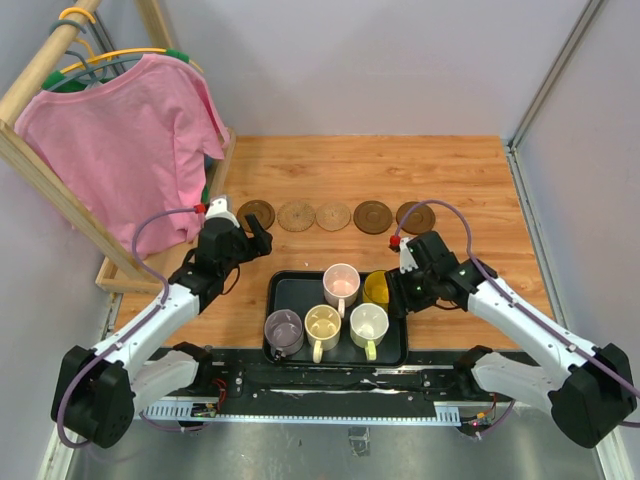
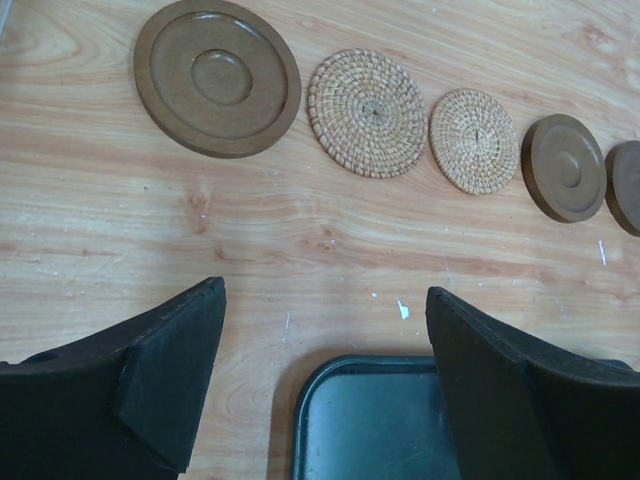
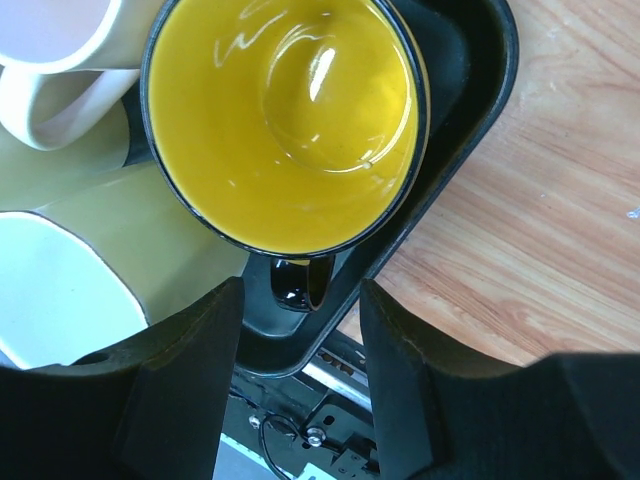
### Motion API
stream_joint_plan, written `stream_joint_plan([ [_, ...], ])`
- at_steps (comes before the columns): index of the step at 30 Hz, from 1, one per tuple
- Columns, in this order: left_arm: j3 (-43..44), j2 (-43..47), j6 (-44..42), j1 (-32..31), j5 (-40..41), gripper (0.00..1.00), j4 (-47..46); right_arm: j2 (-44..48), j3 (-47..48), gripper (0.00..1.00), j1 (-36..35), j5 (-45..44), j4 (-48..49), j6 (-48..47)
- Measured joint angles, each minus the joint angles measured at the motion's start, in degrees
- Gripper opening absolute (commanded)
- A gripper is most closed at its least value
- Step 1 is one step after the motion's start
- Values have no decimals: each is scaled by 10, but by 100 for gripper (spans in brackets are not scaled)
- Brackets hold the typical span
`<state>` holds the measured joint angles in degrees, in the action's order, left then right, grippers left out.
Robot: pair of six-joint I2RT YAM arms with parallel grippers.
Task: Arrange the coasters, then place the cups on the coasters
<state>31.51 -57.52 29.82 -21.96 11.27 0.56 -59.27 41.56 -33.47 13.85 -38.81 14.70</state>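
Five coasters lie in a row at the back of the table: dark brown [image 1: 256, 213] [image 2: 217, 77], woven tan [image 1: 296, 216] [image 2: 367, 112], woven tan [image 1: 333, 216] [image 2: 474, 140], dark brown [image 1: 373, 216] [image 2: 563, 167], dark brown [image 1: 415, 217] [image 2: 627, 187]. On the black tray [image 1: 290, 292] [image 2: 370, 420] [image 3: 470, 120] stand the cups: pink [image 1: 341, 283] [image 3: 60, 30], amber [image 1: 377, 288] [image 3: 285, 120], purple [image 1: 283, 331], cream-yellow [image 1: 323, 325], pale green [image 1: 368, 323] [image 3: 50, 290]. My left gripper [image 1: 258, 240] [image 2: 325, 300] hangs open and empty over the tray's far left corner. My right gripper [image 1: 398, 288] [image 3: 300, 300] is open, with the amber cup's handle [image 3: 303, 283] between its fingertips, untouched.
A pink shirt [image 1: 130, 140] hangs on a wooden rack [image 1: 120, 275] at the left, close to my left arm. Grey walls close the table at the back and right. A metal rail [image 1: 330, 400] runs along the near edge, right in front of the tray.
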Motion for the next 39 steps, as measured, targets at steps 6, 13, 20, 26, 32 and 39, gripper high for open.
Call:
stream_joint_plan([
  [6,-2,-12,0,0,-4,85,-3,-2,-11,51,-12,-21,4,18],
  [13,-3,-24,0,0,-10,85,-6,-1,-37,51,-22,-30,24,35],
  [20,-5,-26,1,0,-15,85,-10,-27,-41,49,-23,-36,55,38],
  [26,-5,-26,2,0,-15,85,-14,-52,-49,47,-29,-41,84,41],
  [32,-5,-26,2,0,-15,85,-18,-71,-51,45,-39,-57,99,43],
  [39,-10,-29,2,0,-16,85,-23,-72,-54,45,-53,-81,108,48],
])
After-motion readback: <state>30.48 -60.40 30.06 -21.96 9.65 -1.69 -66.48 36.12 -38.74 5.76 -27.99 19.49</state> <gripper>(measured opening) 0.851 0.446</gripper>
